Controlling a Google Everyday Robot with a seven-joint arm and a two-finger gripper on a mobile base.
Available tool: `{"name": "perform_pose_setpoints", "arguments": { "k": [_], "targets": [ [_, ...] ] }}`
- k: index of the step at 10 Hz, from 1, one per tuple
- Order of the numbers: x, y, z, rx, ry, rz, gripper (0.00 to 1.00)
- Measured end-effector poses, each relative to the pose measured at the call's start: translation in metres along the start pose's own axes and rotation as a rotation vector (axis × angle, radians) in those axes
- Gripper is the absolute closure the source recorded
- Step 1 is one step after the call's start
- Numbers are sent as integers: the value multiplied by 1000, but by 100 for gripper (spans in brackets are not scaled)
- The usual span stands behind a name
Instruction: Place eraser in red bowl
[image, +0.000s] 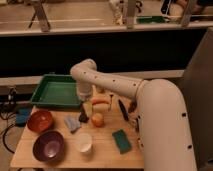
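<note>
The red bowl sits at the left of the wooden table. A pale grey-blue block, possibly the eraser, lies just right of the bowl. My gripper hangs from the white arm, low over the table. It is just right of the block, left of an orange, with a small dark thing at its tip. I cannot tell whether it holds anything.
A green tray stands at the back left. A purple bowl and a white cup are at the front, with a teal sponge to their right. An orange stick-like item and a black pen lie behind the orange.
</note>
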Motion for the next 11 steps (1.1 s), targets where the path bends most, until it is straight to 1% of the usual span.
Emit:
{"name": "perform_pose_setpoints", "arguments": {
  "k": [1,2,3,4,5,6,8,9,11],
  "targets": [
    [0,-2,-2,13,-6,-120,20],
    [-2,-4,-3,29,-13,-268,20],
    [-1,-4,-3,33,-14,-351,20],
    [-1,-4,-2,44,-14,-474,20],
    [-5,-6,1,54,0,-590,20],
    [-9,-9,8,75,34,-676,20],
    [-10,-13,19,115,86,-749,20],
    [-12,-15,24,138,117,-811,20],
    [-14,-20,30,140,135,-874,20]
  ]
}}
